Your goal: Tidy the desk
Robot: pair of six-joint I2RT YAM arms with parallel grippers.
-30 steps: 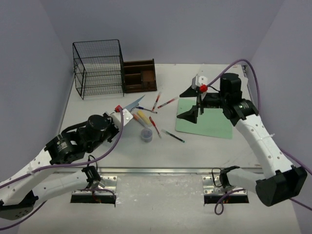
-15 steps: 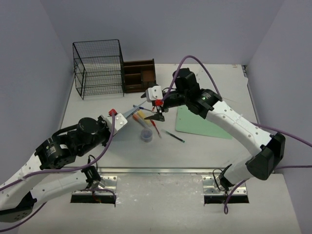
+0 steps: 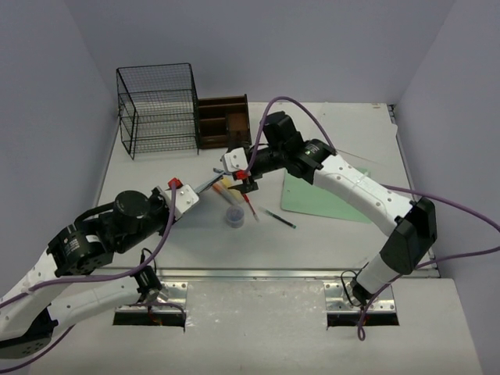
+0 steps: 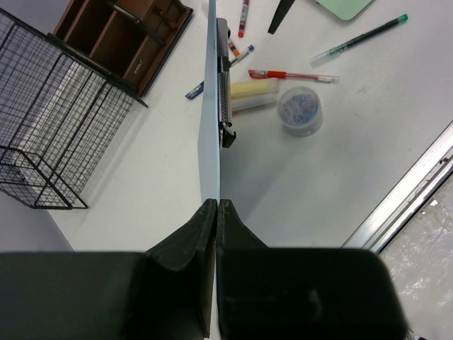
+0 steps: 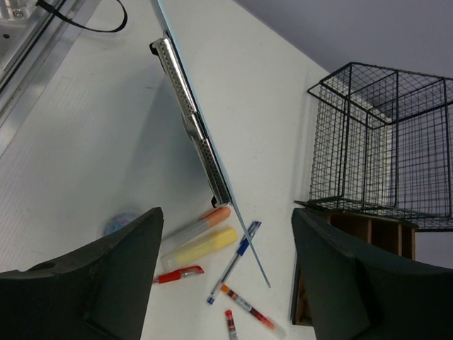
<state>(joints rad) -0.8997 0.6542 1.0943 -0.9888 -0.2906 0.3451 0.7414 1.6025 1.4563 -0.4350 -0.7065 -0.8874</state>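
Observation:
The white desk [image 3: 328, 234] holds scattered pens. My left gripper [image 3: 190, 191] is shut on the near end of a pale-blue clipboard [image 3: 212, 183], held on edge above the desk; its jaws pinch the board in the left wrist view [image 4: 216, 205]. My right gripper [image 3: 244, 181] is open and empty, hovering over the pens by the clipboard's far end. In the right wrist view its gripper [image 5: 226, 212] frames an orange highlighter [image 5: 195, 225], a yellow highlighter [image 5: 202, 248], a red pen [image 5: 177, 274] and a blue pen [image 5: 237, 258].
A black wire rack [image 3: 158, 109] and a brown wooden organiser [image 3: 223, 121] stand at the back left. A green mat [image 3: 336, 199] lies right of centre. A small round container [image 3: 235, 216] and a green pen [image 3: 279, 219] lie near the middle. A metal rail [image 3: 258, 273] runs along the near edge.
My right arm has swung left from over the green mat to above the pens. My left gripper has drawn back only slightly toward the near left with the clipboard.

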